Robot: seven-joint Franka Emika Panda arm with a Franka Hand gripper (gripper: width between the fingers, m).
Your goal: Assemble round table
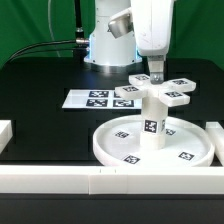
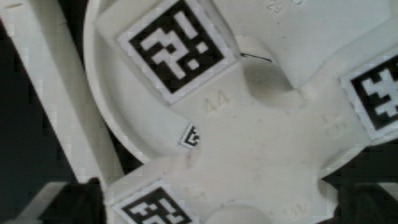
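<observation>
The large rimmed round disc point(image 1: 120, 150) lies flat near the table's front. The short thick leg point(image 1: 152, 125) stands upright at its middle. The cross-shaped piece point(image 1: 160, 94) sits on top of the leg, its tags facing up. My gripper point(image 1: 157, 76) hangs straight above the cross, fingertips just at its top, jaws open. In the wrist view the cross-shaped piece point(image 2: 267, 110) fills the picture and a strip of the disc point(image 2: 54, 90) shows behind it. My gripper point(image 2: 222, 205) straddles one arm of the cross, with a dark finger on each side. Nothing is held.
The marker board point(image 1: 92, 98) lies flat behind the disc toward the exterior view's left. White border rails run along the front edge point(image 1: 100, 182) and both sides point(image 1: 5, 135), point(image 1: 216, 135). The robot's base point(image 1: 105, 40) stands at the back.
</observation>
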